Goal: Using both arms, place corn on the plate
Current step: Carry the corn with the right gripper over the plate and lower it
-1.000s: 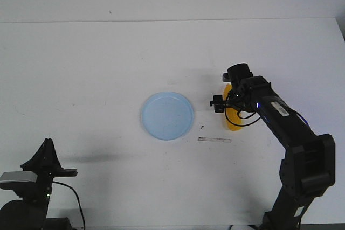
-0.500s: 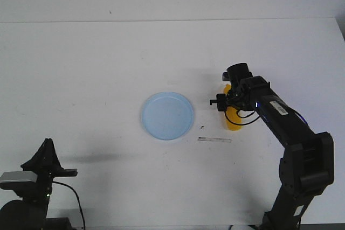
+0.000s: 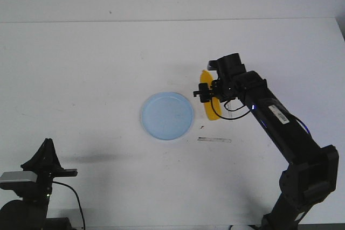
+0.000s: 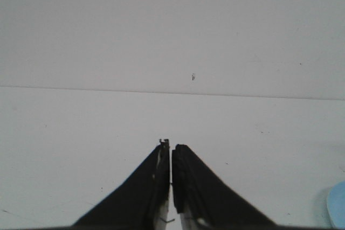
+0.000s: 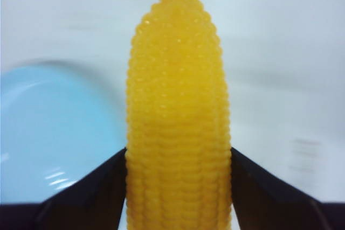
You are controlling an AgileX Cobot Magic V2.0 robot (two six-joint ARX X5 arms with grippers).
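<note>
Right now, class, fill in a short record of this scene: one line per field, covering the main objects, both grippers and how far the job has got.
corn: bumpy bright yellow corn cob, clamped between the right gripper's fingers, just right of the plate
plate: round pale blue plastic plate, nothing on it
right gripper: shut on the cob
left gripper: shut, holding nothing, near front left corner
surface: white table
progress: cob not yet on the plate

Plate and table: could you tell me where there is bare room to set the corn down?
The plate is bare all over. The table is bare to its left and beyond it. The one crowded patch is beside its right rim, where the right gripper holds the corn above a small strip.
</note>
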